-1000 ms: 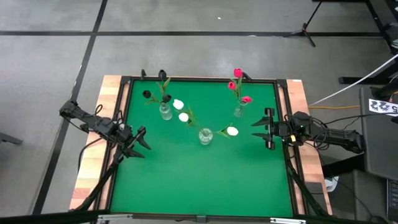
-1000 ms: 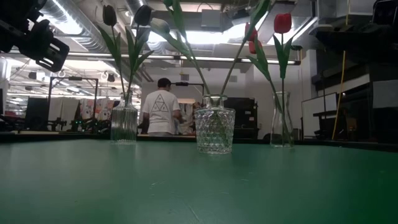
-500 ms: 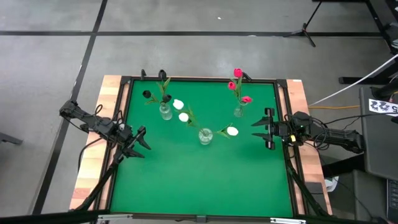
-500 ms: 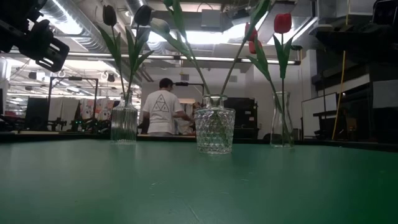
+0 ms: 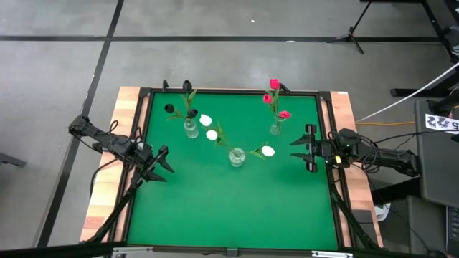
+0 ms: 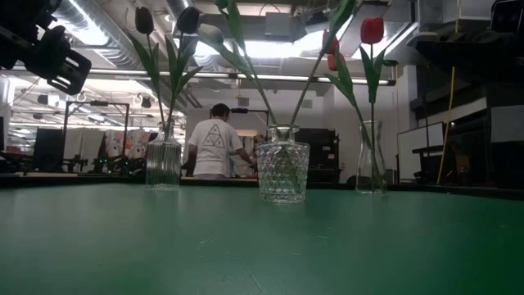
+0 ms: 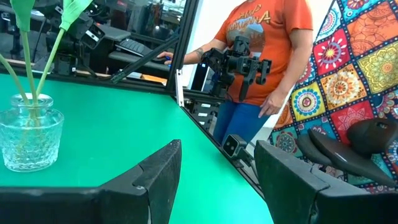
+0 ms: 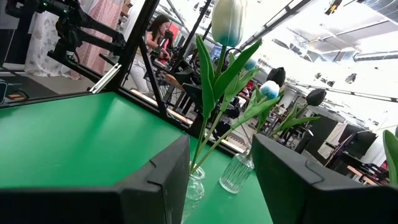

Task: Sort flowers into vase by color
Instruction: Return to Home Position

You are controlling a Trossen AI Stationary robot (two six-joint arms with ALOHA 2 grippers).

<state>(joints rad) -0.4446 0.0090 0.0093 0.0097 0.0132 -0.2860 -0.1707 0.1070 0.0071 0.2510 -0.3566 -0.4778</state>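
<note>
Left fingers, right fingers and flowers unmoved since before.

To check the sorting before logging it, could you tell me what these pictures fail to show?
Low view: the top edge cuts off the white tulip heads above the middle vase.
Right wrist view: the right tool hides that vase's base.
High view: the left vase's inside is too small to make out.

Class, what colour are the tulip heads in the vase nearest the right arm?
Red-pink tulip heads; best in the high view.
</note>
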